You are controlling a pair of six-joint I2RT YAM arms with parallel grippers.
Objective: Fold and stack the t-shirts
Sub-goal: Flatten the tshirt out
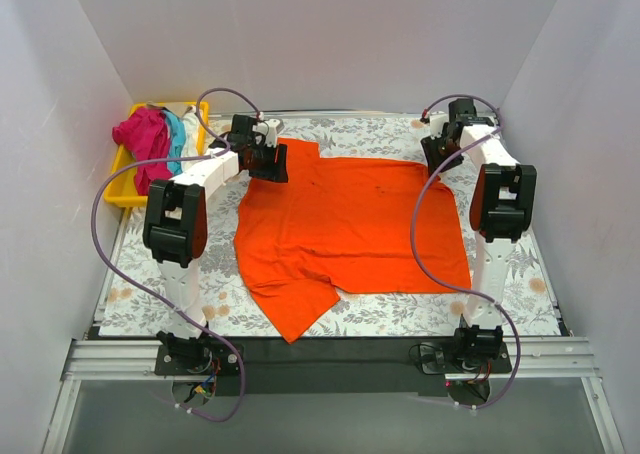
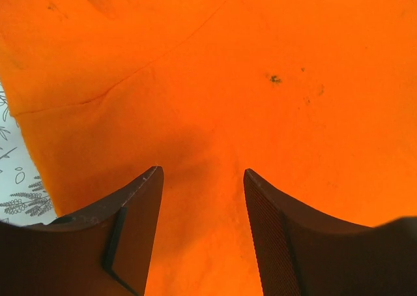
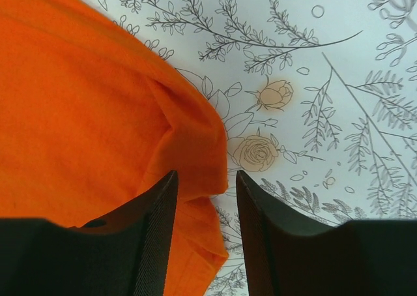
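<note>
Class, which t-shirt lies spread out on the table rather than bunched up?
The orange t-shirt; the magenta t-shirt and teal t-shirt sit crumpled in the yellow tray.

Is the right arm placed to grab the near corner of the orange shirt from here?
Probably yes: the right gripper hangs open directly over the edge of the orange shirt, with nothing between them.
</note>
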